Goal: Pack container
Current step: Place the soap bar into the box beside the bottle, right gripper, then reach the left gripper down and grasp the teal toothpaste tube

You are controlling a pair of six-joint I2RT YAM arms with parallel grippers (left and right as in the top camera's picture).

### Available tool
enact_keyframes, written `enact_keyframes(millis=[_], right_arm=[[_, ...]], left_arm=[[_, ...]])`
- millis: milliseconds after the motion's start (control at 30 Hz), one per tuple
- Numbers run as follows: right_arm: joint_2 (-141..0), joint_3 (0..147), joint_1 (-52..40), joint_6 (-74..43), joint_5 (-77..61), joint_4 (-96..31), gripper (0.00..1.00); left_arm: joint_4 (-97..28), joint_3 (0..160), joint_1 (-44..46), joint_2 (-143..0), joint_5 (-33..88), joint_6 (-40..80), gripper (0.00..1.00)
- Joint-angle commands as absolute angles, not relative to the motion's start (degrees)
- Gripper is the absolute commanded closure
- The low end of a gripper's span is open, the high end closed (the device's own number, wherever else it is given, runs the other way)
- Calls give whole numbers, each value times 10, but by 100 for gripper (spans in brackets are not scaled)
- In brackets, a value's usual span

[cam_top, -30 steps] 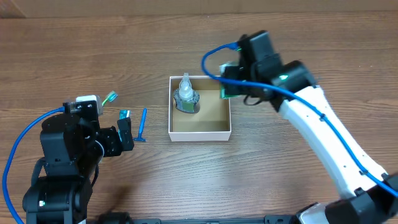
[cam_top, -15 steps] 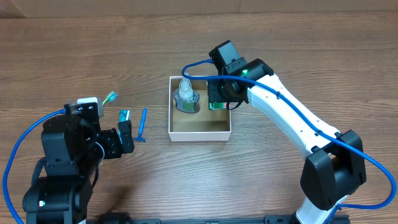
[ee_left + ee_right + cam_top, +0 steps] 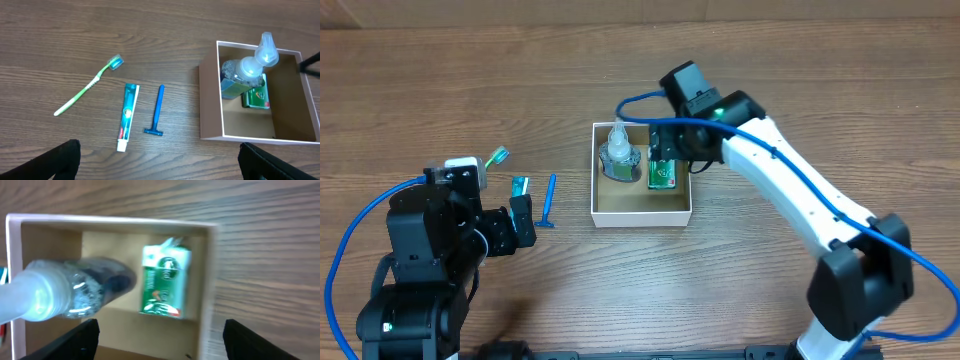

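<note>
The container (image 3: 640,215) is a square white box with a tan inside, at the table's middle. In it stand a clear bottle (image 3: 618,155) at the left and a green packet (image 3: 662,175) lying flat at the right. My right gripper (image 3: 664,148) hovers over the box's far right part, open and empty; in the right wrist view (image 3: 160,342) the packet (image 3: 165,282), bottle (image 3: 70,295) and box wall (image 3: 211,280) lie below it. My left gripper (image 3: 520,215) is open and empty, left of the box, near the table's front in its wrist view (image 3: 160,167).
Left of the box lie a green toothbrush (image 3: 498,156), a toothpaste tube (image 3: 519,185) and a blue razor (image 3: 551,200). They also show in the left wrist view: toothbrush (image 3: 87,86), tube (image 3: 128,116), razor (image 3: 157,111), box (image 3: 209,100).
My right gripper carried the green packet from the box's far right corner into the box and let go of it; the packet now lies flat inside. The left arm has not moved.
</note>
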State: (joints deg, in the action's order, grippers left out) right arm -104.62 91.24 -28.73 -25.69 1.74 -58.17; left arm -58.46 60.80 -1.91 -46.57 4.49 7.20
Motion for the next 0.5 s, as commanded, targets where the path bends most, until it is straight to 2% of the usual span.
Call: enact_keyframes(millis=[0,100,267,467], right_arm=[[-953,941,-226,-339,99,-609,15],[-907,941,-156,-358,100,-654,0],[-882,941,-41,-329,98,-734,0],[-883,928,7,-310,98,-765,0]], left_arm=[[-583,621,-22,-465,44,79,0],[-580,621,-22,-467,46,79,0],[-611,631,-22,-546,21,99,0],[-603,632,-22,-699,15,98,0]])
